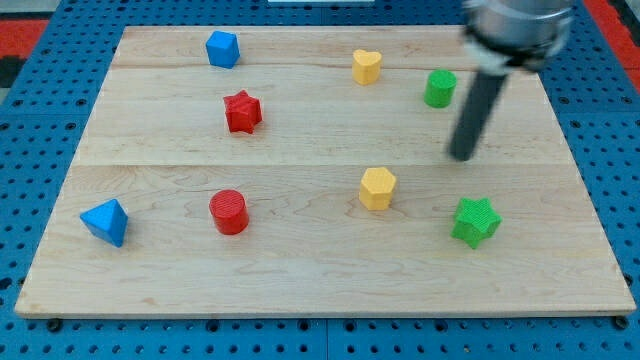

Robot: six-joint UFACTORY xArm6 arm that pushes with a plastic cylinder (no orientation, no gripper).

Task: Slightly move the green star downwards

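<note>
My tip (463, 156), a bare rod gripping nothing, stood above the green star (476, 221) at the board's lower right, apart from it. A green cylinder (439, 88) sat above my tip and a yellow hexagon (377, 188) left of the star; nothing lay between.

My tip (462, 156) seemingly above green star (475, 221)

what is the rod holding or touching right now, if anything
Nothing. My tip sits on bare board, apart from every block, above the green star and below the green cylinder.
</note>
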